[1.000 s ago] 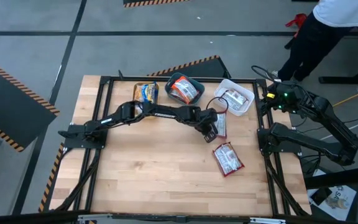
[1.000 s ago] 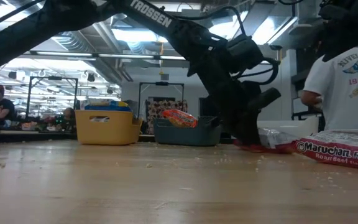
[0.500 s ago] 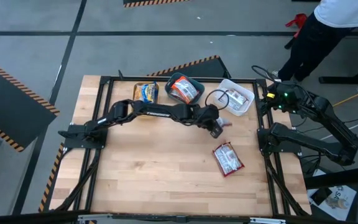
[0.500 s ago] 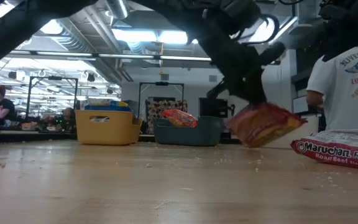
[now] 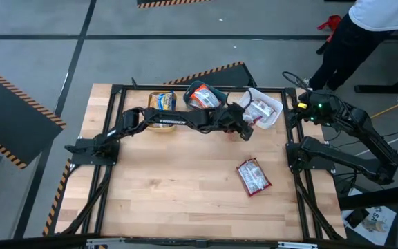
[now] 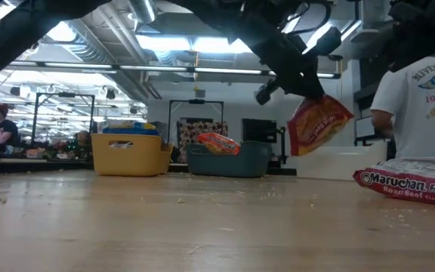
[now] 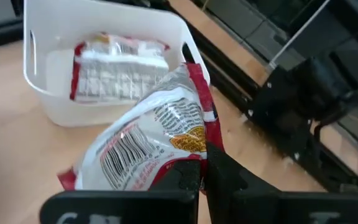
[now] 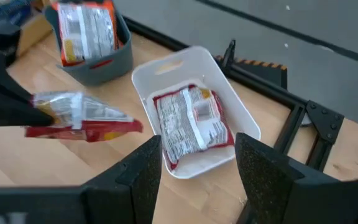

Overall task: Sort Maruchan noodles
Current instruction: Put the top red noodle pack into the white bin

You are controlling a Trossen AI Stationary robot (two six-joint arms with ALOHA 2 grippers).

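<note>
Red noodle packet (image 7: 148,146) in left claw (image 7: 204,177), airborne.

Glossy plastic packet (image 7: 148,143); smooth white plastic bin (image 7: 104,28); pale wood table (image 5: 178,187).

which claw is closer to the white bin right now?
Left. The left claw hangs just beside the white bin, clamping a dark red packet at its rim. The right claw sits over the table's right rail, open, looking down at the bin.
</note>
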